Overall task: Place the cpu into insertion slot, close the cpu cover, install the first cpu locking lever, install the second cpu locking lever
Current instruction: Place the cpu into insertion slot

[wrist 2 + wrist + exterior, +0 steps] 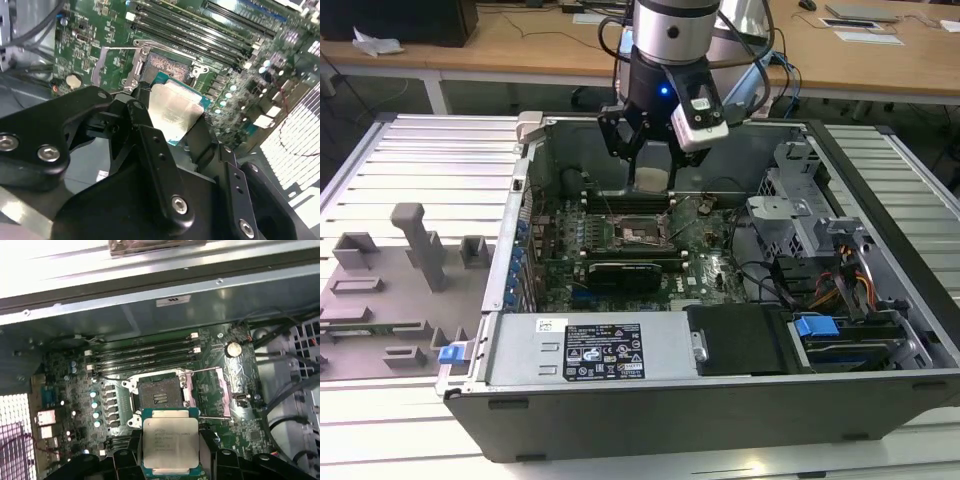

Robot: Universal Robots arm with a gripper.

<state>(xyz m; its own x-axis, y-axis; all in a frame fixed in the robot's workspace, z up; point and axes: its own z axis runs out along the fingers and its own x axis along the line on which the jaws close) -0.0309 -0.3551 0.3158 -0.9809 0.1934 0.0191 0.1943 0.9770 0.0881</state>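
Table (pixel 430 160): a ribbed metal top that carries everything in the scene.
Grey tray (pixel 400 285): sits at the exterior view's left, well apart from the work. Its posts and pockets appear to have no part in this step.
Case (pixel 720 410): lies on its side with the panel off. The board faces up, which lets the arm (pixel 670 40) reach straight down into it.
Board (pixel 560 255): green, flat on the case floor, with the long memory slots (pixel 145 357) just beyond the socket.
Socket (pixel 640 232): near the middle of the board. In the first wrist view its dark pin field (pixel 161 395) is bare, with nothing seated in it.
Chip (pixel 653 180): hangs above the socket and clear of it, not yet in. It is held level with its silver top (pixel 170 442) upward, probably so it can settle squarely on the pins.
Jaws: closed on the chip, with black fingers (pixel 150 147) pressing two opposite edges. The grip leaves the top and underside free.
Cover (pixel 189 389): a metal frame swung open off the socket and lying beside it. That leaves the opening free for the chip.
Drive cage (pixel 800 215): at the exterior view's right with a bundle of cables (pixel 850 285), well away from the jaws.
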